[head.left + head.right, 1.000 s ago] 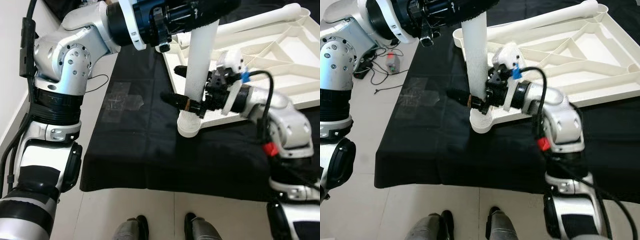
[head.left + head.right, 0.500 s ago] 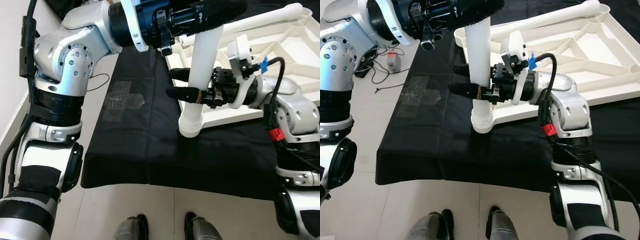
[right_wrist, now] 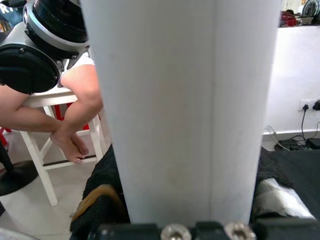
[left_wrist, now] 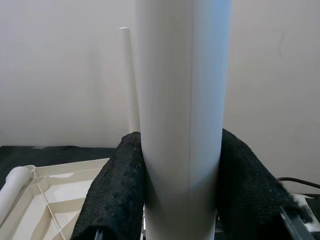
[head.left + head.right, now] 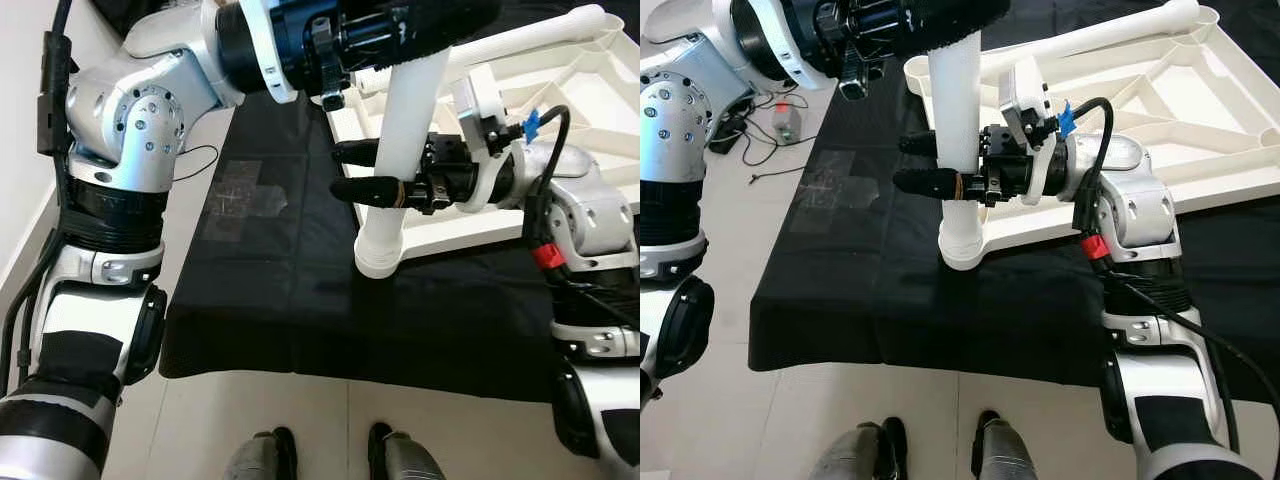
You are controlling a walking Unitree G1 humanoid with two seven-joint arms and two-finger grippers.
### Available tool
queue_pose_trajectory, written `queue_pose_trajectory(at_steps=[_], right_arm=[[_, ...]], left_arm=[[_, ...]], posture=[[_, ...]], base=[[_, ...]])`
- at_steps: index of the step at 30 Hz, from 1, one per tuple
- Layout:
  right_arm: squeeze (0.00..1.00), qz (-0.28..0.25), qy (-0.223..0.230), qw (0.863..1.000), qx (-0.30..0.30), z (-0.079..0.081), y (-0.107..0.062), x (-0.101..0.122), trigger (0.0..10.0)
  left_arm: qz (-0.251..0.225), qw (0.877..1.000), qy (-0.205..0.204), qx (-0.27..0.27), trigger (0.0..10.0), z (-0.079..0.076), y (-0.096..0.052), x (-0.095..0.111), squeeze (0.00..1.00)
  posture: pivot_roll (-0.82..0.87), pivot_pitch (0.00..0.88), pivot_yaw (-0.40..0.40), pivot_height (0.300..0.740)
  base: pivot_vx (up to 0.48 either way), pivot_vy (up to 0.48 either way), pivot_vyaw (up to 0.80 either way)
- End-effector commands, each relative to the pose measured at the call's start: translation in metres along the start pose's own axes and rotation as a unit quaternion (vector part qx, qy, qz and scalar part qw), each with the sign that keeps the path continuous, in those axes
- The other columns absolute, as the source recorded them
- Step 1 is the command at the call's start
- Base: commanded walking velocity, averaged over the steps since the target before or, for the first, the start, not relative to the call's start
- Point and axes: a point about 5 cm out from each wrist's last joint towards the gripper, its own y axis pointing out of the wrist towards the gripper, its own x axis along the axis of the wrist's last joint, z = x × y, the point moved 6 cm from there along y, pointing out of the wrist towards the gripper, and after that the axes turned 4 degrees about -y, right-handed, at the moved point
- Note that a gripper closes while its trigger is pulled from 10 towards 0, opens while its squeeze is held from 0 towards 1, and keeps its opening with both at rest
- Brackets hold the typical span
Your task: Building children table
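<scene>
A white table leg (image 5: 400, 150) stands upright with its foot in the near corner socket (image 5: 378, 258) of the upturned white table top (image 5: 590, 110). My left gripper (image 5: 425, 18) is shut on the leg's upper end, its black padded fingers (image 4: 112, 195) pressed to either side. My right gripper (image 5: 345, 170) reaches in from the right and is shut on the same leg at mid height, one black finger (image 5: 925, 182) on each side. A second white leg (image 5: 520, 40) lies along the table top's far rim.
A black cloth (image 5: 270, 300) covers the work table, with a clear tape patch (image 5: 240, 200) on it. A person's shoes (image 5: 280, 455) stand at the near edge. Cables and a small box (image 5: 785, 122) lie on the floor at left. A person's bare legs rest by a white stool.
My right gripper has slid up the leg a little and rolled its wrist. The left gripper and the leg have stayed put.
</scene>
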Motion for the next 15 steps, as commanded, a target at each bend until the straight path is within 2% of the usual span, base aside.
queue_pose_trajectory(at_steps=[1,9,10,13,14,15], right_arm=[[0.00,-0.037,-0.025,0.997,0.059,0.0210,0.0141,0.0112,0.0],[0.00,-0.038,-0.023,0.998,0.050,0.0304,0.0137,0.0041,0.0],[0.00,-0.036,-0.024,0.998,0.048,0.0306,0.0138,0.0031,0.0],[0.00,-0.036,-0.025,0.998,0.048,0.0305,0.0138,0.0024,0.0],[0.00,-0.035,-0.028,0.998,0.046,0.0296,0.0139,0.0026,0.0],[0.00,-0.035,-0.031,0.998,0.043,0.0289,0.0139,0.0030,0.0]], left_arm=[[0.040,0.999,-0.026,0.004,0.0,0.0013,-0.0010,-0.0250,0.00],[0.042,0.999,-0.031,-0.001,0.0,0.0016,-0.0051,-0.0296,0.00],[0.038,0.999,-0.033,0.005,5.0,0.0032,-0.0058,-0.0302,1.00],[0.036,0.999,-0.035,0.010,5.0,0.0043,-0.0063,-0.0305,1.00],[0.030,0.999,-0.036,0.015,10.0,0.0057,-0.0069,-0.0299,1.00],[0.026,0.999,-0.036,0.018,10.0,0.0065,-0.0075,-0.0293,1.00]], posture=[[0.04,0.270,0.099,0.740],[0.04,0.268,0.107,0.740],[0.04,0.268,0.107,0.740],[0.04,0.268,0.107,0.740],[0.04,0.268,0.107,0.740],[0.04,0.269,0.104,0.740]], base=[[0.000,0.000,0.00],[0.000,0.000,0.00],[0.000,0.000,0.00],[0.000,0.000,0.00],[0.000,0.000,0.00],[0.000,0.000,0.00]])
